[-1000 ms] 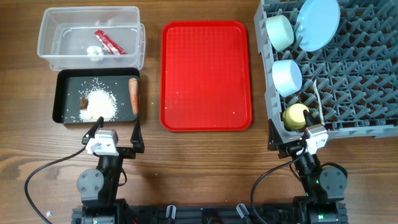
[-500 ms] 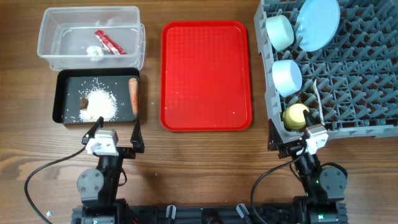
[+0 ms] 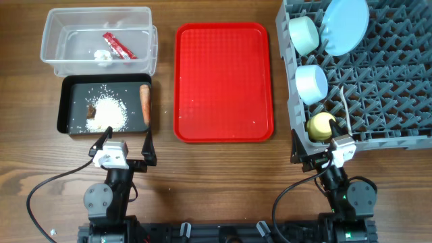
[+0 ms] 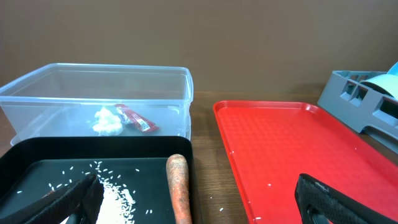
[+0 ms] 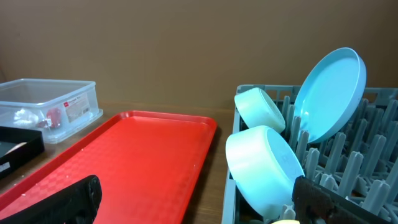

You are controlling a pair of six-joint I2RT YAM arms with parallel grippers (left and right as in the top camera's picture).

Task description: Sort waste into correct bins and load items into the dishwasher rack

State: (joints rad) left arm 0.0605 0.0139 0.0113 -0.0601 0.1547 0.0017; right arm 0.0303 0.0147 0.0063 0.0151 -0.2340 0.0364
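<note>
Jaws on the left gripper (image 3: 127, 143) and right gripper (image 3: 317, 150) stand wide and empty at the table's near edge. Red snack wrapper (image 3: 119, 46) and white crumpled scrap (image 3: 103, 57) lie in the clear rectangular plastic tub (image 3: 98, 12). Orange carrot (image 3: 144, 103), brown food lump (image 3: 90, 109) and white rice (image 3: 109, 115) lie in the shallow black tray (image 3: 66, 94). Pale blue round plate (image 3: 345, 25), pale green bowl (image 3: 304, 34), pale blue bowl (image 3: 312, 82), yellow cup (image 3: 321, 125) and white plastic spoon (image 3: 345, 104) sit in the grey grid rack (image 3: 385, 101). Sorting looks finished, so any retreat should pull straight back, clear of the rack corner beside the right gripper.

black arms (image 3: 120, 182), black pincer fingers (image 4: 336, 200), white wrist blocks (image 3: 110, 154), black cables (image 3: 61, 177)
</note>
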